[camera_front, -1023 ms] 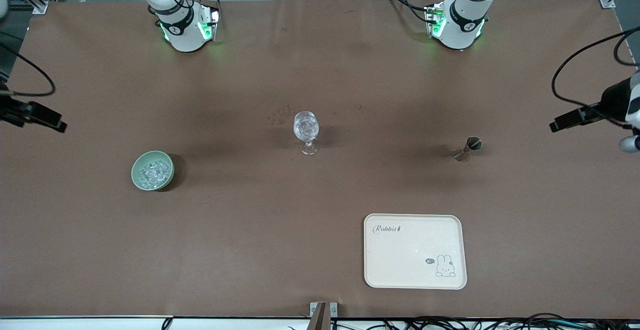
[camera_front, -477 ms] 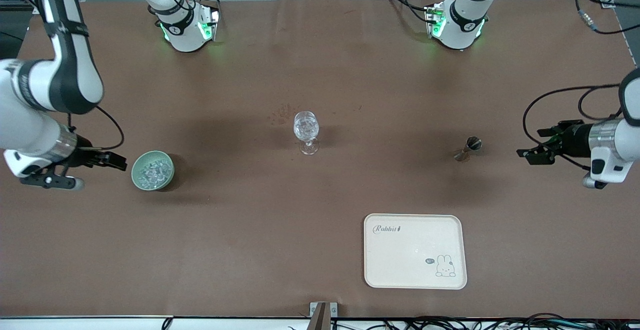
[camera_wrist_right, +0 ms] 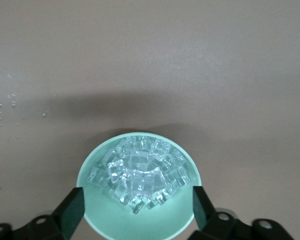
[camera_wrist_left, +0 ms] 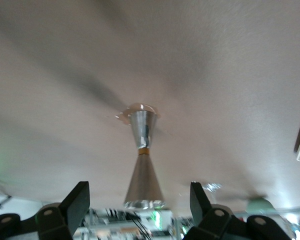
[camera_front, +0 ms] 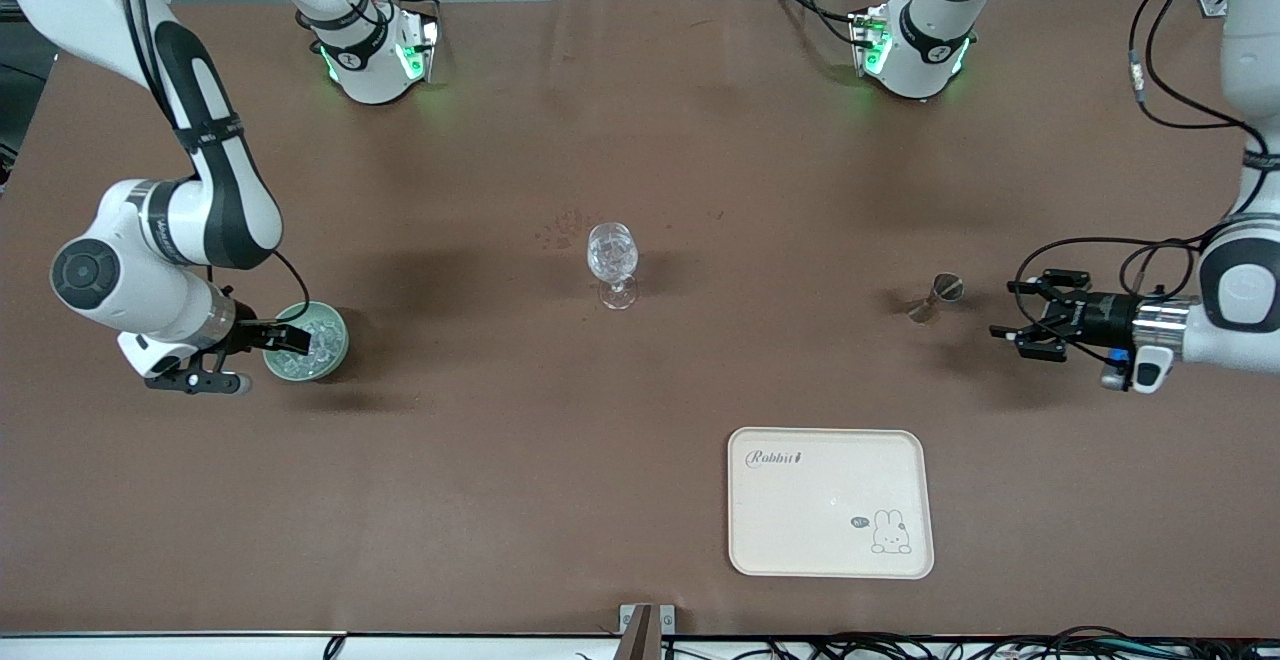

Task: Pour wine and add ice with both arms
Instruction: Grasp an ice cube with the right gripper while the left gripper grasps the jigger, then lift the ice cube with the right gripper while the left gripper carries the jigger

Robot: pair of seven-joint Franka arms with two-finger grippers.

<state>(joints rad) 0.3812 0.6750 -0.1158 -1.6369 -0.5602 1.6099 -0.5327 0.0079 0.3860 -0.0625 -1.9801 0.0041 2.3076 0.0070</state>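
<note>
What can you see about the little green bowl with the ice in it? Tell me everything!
The bowl is small, round and pale green, smooth like glazed ceramic. It stands upright on the brown table toward the right arm's end. Clear, glistening ice cubes are heaped inside. The right gripper is open, its fingers above the bowl, not touching it.

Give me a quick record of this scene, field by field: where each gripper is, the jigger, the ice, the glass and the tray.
left gripper: open, beside the jigger, above table height, not touching
right gripper: open, fingers above the bowl
jigger: upright, toward the left arm's end
bowl: pale green, holds ice
glass: upright, mid-table
tray: nearest the front camera, nothing on it
</note>
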